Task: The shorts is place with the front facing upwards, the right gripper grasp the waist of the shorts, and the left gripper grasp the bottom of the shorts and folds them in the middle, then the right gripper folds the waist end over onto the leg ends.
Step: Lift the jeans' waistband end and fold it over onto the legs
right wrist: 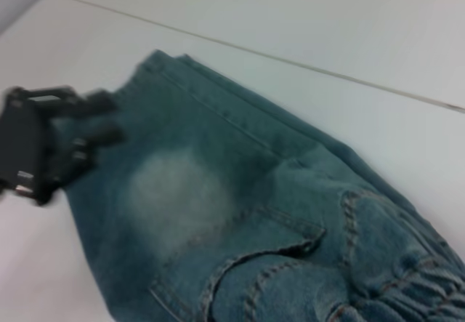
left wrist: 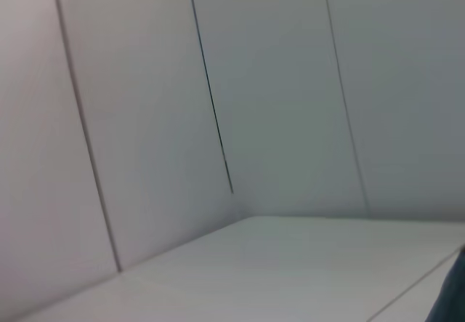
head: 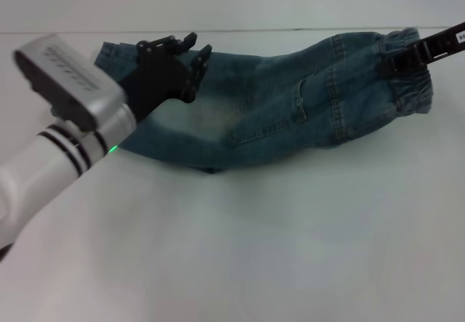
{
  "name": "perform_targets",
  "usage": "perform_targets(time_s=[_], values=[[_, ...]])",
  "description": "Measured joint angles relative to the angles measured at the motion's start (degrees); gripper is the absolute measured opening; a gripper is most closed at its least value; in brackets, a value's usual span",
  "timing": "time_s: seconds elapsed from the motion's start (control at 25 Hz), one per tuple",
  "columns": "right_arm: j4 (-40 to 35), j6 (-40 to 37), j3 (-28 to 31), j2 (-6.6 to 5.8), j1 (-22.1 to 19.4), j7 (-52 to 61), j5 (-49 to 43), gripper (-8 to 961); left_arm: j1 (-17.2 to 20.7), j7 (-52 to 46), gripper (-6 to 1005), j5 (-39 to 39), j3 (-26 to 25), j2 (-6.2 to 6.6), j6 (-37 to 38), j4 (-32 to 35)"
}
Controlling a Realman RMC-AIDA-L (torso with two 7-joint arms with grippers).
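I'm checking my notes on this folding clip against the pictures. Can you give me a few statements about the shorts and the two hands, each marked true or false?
1. The shorts are denim and lie folded lengthwise on the white table. True.
2. The left hand is over the waist end. False: it is at the leg end, on the robot's left.
3. The right hand is at the elastic waistband. True.
4. The left hand has its fingers spread open. True.
5. The waist end already lies on top of the leg ends. False: the shorts lie stretched out, with the waist and the leg ends at opposite sides.
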Motion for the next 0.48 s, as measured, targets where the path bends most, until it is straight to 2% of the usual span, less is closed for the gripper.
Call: perform_targets(time_s=[0.12, 0.24, 0.36, 0.44, 0.48], values=[[-1.65, -1.60, 0.05, 0.16, 0.09, 0.92, 0.61, 113, -2.72, 14.45, 344, -5.89, -0.07, -0.01, -3.26, -4.38], [-2.54, -3.07, 0.18, 0.20, 0.21, 1.38, 2.46, 113, -4.31, 20.87, 278, -8.53, -0.07, -0.03, -5.59, -6.45], [-3.94, -4.56, 0.56, 0.04, 0.32, 1.96, 5.39, 113, -4.98, 22.58, 213, -8.74, 0.03, -0.03, -7.59, -7.22], [-5.73, -5.57, 0.99, -0.02, 0.34, 2.39, 6.94, 113, -5.14, 23.13, -2, -8.57, 0.26, -0.03, -8.69, -7.76], [-6.63, -6.14, 1.29, -0.05, 0.35, 2.69, 7.64, 113, -5.22, 23.64, -2, -8.55, 0.30, -0.03, -9.02, -8.20]])
